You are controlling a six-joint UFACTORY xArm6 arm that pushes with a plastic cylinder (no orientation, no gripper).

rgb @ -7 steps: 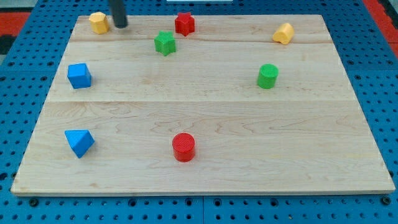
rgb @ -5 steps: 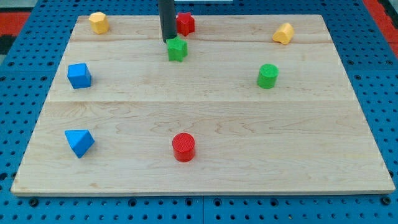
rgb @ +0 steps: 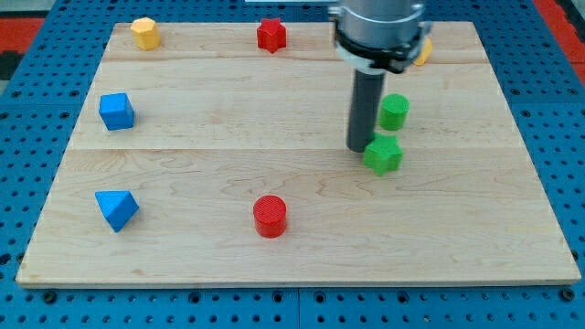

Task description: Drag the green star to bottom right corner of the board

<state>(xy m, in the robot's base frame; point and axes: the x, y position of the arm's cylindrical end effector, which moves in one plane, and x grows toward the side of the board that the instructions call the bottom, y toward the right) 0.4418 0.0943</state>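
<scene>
The green star (rgb: 383, 153) lies right of the board's middle, just below the green cylinder (rgb: 394, 111). My tip (rgb: 359, 148) stands on the board touching the star's upper left side. The rod rises from it to the arm's wide end at the view's top, which covers part of the yellow block (rgb: 421, 51) at the top right.
The wooden board (rgb: 512, 219) carries a red star (rgb: 271, 35) at top middle, a yellow block (rgb: 143, 32) at top left, a blue cube (rgb: 116, 111) at left, a blue wedge-like block (rgb: 116, 208) at lower left and a red cylinder (rgb: 270, 216) at bottom middle.
My tip came from the top left to the green star and pushed it down and to the right, from near the red star to beside the green cylinder.
</scene>
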